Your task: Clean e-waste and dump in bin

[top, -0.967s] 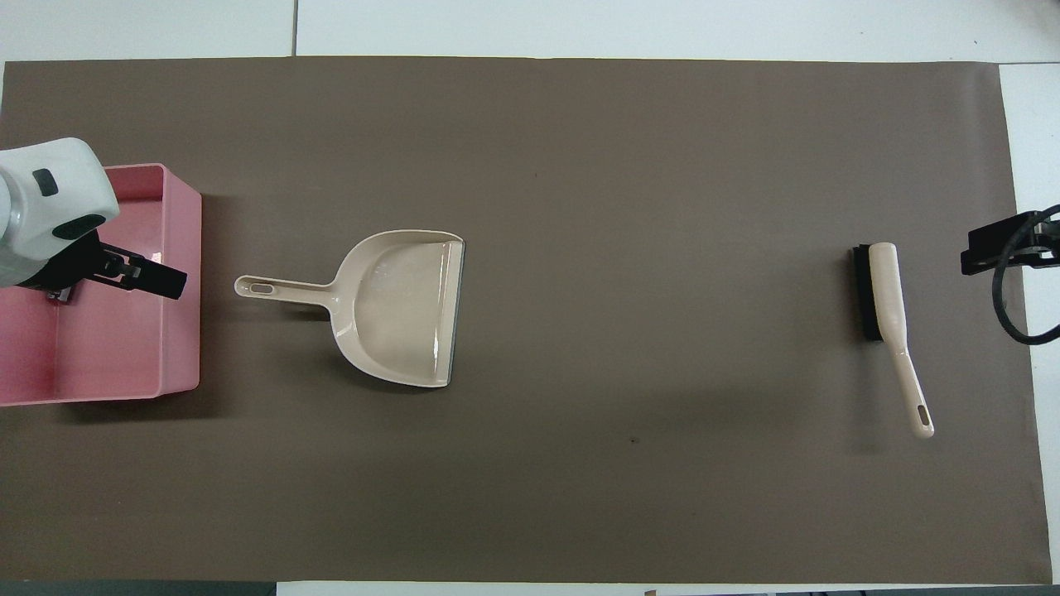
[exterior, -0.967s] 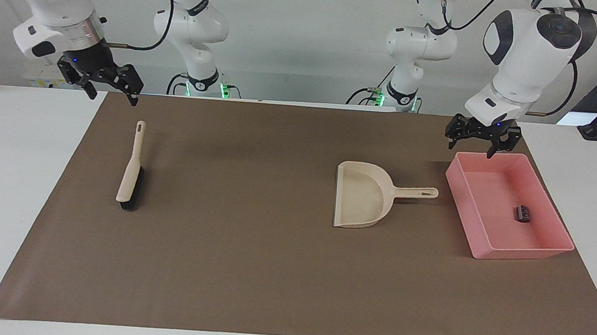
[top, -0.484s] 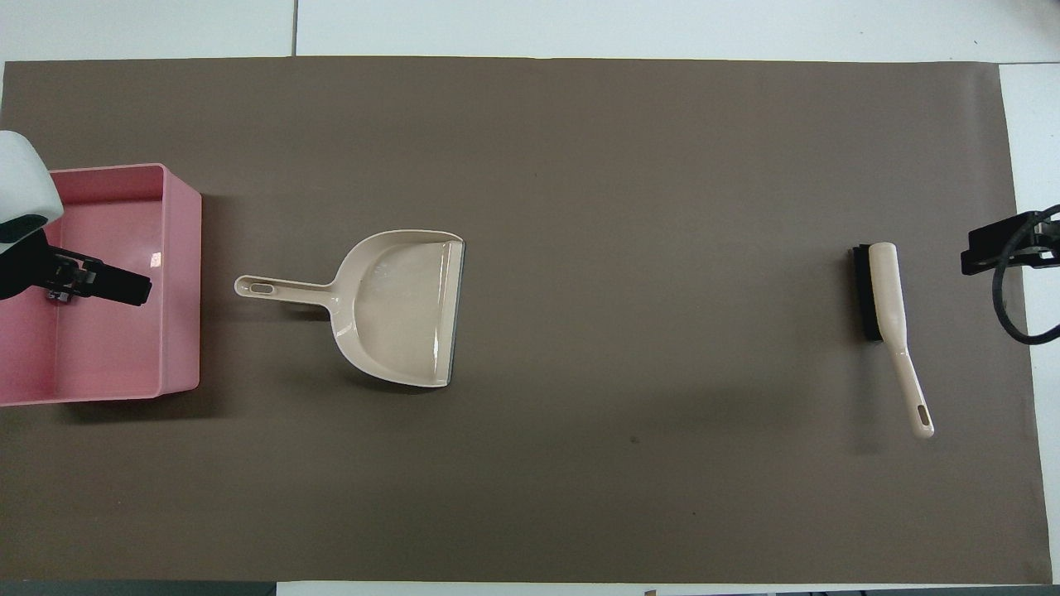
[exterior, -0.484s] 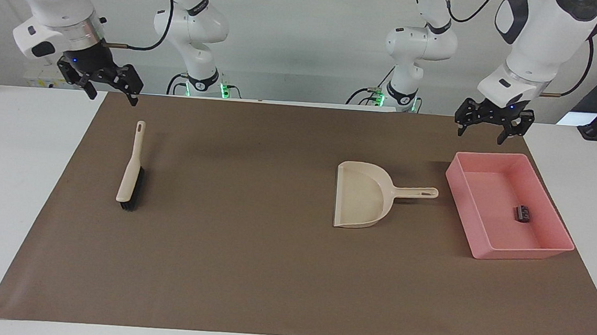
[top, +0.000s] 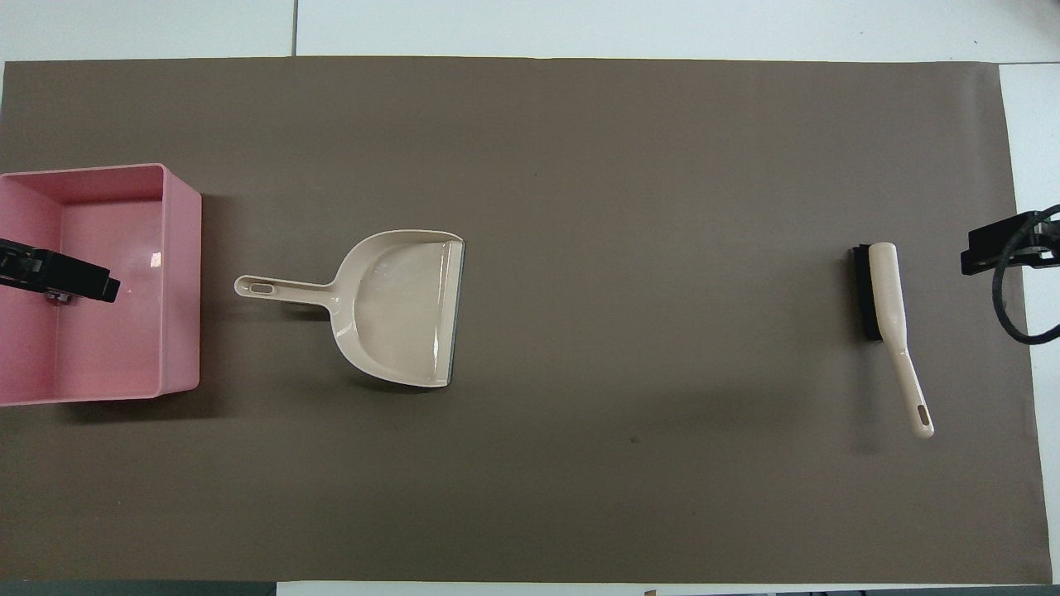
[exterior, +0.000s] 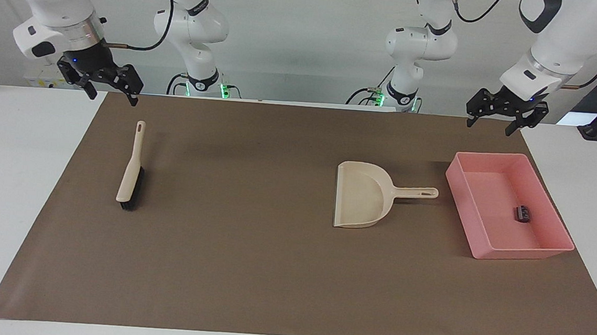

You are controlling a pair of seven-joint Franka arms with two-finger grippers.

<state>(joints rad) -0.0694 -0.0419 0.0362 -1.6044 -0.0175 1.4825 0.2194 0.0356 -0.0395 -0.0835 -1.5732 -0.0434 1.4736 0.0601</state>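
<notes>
The pink bin (exterior: pixel 463 197) stands on the brown mat at the left arm's end of the table, and it also shows in the overhead view (top: pixel 182 281). A stubby dark piece of e-waste (exterior: pixel 522 213) lies inside it. The white cylinder does not show in either view. My left gripper (exterior: pixel 489 127) is open and empty, raised over the bin. My right gripper (exterior: pixel 114 99) is open and empty, raised over the mat's corner near the brush handle.
A beige dustpan (exterior: pixel 362 195) lies empty on the mat beside the bin, its handle toward the bin. A beige brush with black bristles (exterior: pixel 131 174) lies at the right arm's end. Bare white table (exterior: pixel 14 168) borders the mat.
My left gripper has risen and shifted a little over the bin. The right arm has not moved.
</notes>
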